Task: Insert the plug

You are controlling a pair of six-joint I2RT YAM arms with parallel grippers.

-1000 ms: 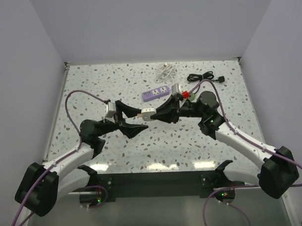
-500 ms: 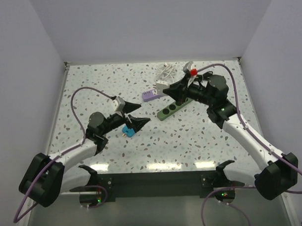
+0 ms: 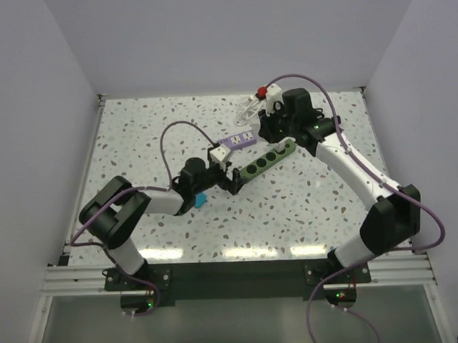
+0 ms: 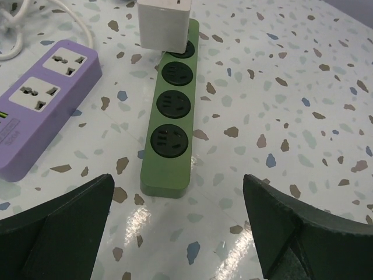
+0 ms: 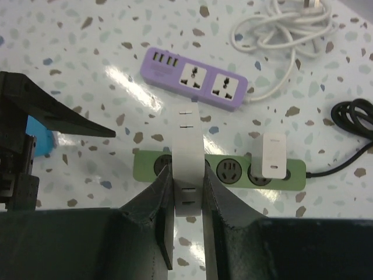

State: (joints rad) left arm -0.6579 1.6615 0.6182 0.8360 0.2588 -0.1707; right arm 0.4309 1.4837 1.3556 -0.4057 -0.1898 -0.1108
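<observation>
One white plug (image 5: 187,153), pinched by the right gripper (image 5: 187,195), hangs crosswise over the green power strip (image 5: 296,173); left gripper (image 4: 178,182) spread wide.

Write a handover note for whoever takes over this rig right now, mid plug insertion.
Left gripper: open, empty, at one end of the green four-socket power strip.
Right gripper: shut on a flat white plug, held over the strip.
Done: plug is in hand; a white block adapter already sits in the strip's far end socket.
To do: lower the plug into one of the three free sockets.
</observation>
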